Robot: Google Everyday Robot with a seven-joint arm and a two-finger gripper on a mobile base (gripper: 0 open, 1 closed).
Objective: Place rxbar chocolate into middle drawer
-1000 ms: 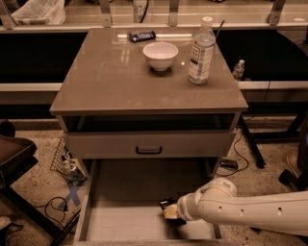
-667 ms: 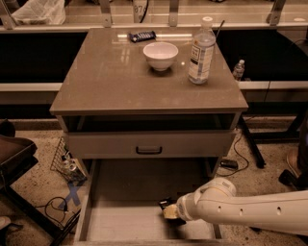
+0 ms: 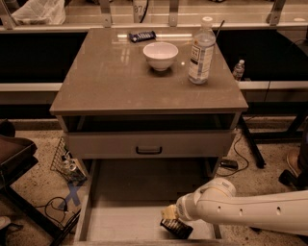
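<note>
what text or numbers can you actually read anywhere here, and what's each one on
"876", as best it reads, on the white object behind the cabinet top.
Water bottle label: too blurred to read.
Dark blue bar at the back: lettering unreadable.
Rxbar chocolate at the gripper, low over the middle drawer: nothing readable.

On the brown surface [image 3: 120,81] a white bowl [image 3: 160,55] stands mid-way along the far edge, a clear water bottle [image 3: 200,52] stands upright beside it toward the far right corner, and a dark blue wrapped bar [image 3: 142,36] lies flat on the far edge. Under the near edge sits a closed drawer front [image 3: 96,144] with a dark handle [image 3: 148,150]; a wire basket [image 3: 67,164] and a blue tape cross [image 3: 72,194] lie on the floor off the left edge. The claw [image 3: 172,220] hangs low, below that front, toward the right.
</note>
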